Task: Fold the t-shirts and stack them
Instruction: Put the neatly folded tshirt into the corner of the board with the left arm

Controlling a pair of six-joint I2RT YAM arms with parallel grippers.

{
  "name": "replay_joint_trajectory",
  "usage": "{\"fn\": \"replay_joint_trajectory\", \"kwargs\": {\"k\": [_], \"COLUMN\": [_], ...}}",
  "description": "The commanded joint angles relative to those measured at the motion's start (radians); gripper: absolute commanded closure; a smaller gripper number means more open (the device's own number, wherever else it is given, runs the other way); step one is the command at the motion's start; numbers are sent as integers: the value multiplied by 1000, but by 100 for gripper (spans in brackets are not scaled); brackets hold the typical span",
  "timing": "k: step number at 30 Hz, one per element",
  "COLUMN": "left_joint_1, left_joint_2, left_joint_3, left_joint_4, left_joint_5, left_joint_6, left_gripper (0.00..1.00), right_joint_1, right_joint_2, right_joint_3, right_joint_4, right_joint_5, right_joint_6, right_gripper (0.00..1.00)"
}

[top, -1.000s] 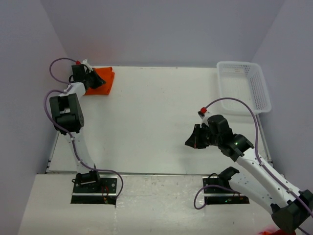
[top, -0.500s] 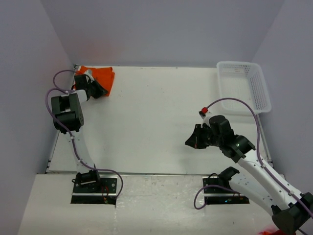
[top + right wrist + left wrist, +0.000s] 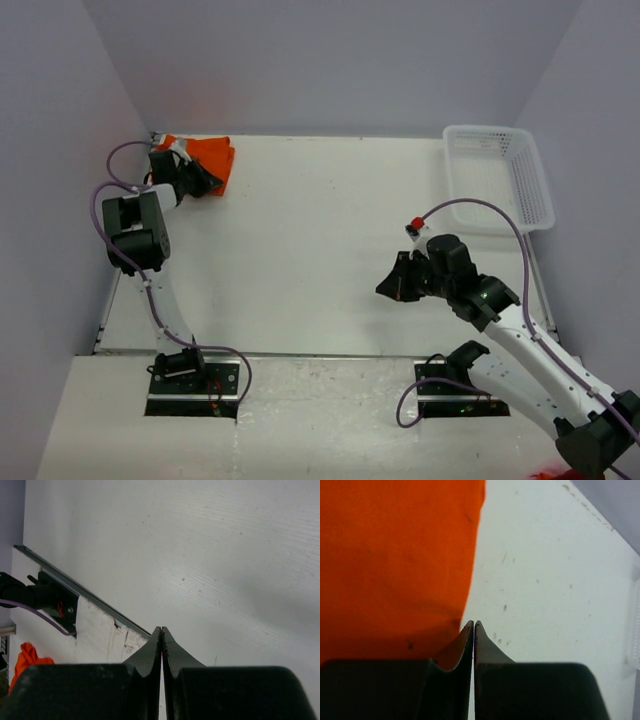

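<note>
1. Well to the left of the white plastic mesh basket (image 3: pixel 530 180), at the far-left corner of the white table (image 3: pixel 300 250): a plain bright orange cloth t-shirt (image 3: pixel 212 160), folded into a small pad.
2. Partly hidden beneath the left gripper (image 3: pixel 205 183) in the top view. Cut off by the frame edges in the left wrist view, with only flat orange cloth to see.
3. Left fingers pressed together and pinching nothing, tips at the shirt edge nearest the basket. Cannot tell whether touching the cloth.
4. Nearer than the basket and to its left, above bare table: the right gripper (image 3: pixel 385 290), fingers likewise pressed together on nothing.
5. Far nearer than the basket, at the bottom border of the top view: an orange scrap (image 3: pixel 548 472), cut off and too small to identify.
6. Against a second ago: left gripper drawn back off the shirt corner farthest from the basket, uncovering it. Right gripper barely shifted.
</note>
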Motion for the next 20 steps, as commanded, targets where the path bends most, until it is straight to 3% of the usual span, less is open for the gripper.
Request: {"fn": "replay_joint_trajectory", "kwargs": {"k": [1, 5, 7, 10, 11, 13, 15, 19, 20], "left_joint_1": [1, -8, -16, -39, -47, -86, -129, -251, -261], "left_joint_2": [-138, -266, -317, -429, -480, -566, -610, -704, -721], "left_joint_3": [46, 58, 54, 12, 3, -49, -69, -113, -136], "left_joint_4": [92, 175, 198, 246, 235, 194, 117, -49, -50], "left_joint_5": [86, 143, 168, 178, 178, 136, 46, -91, -119], "left_joint_6": [-43, -83, -90, -115, -112, -66, 12, 153, 158], "left_gripper": [100, 100, 92, 86, 85, 74, 63, 37, 13], "right_joint_1": [4, 7, 6, 6, 6, 7, 9, 9, 12], "right_joint_2": [12, 24, 35, 47, 62, 82, 109, 176, 190], "right_joint_3": [-24, -61, -78, -92, -92, -89, -78, -26, -21], "right_joint_4": [87, 165, 213, 262, 271, 303, 322, 327, 337], "right_joint_5": [-28, -35, -43, -26, -17, -8, 7, 17, 9], "right_joint_6": [-9, -15, -25, -41, -45, -55, -61, -81, -83], "right_gripper": [100, 100, 100, 91, 81, 68, 47, 39, 37]}}
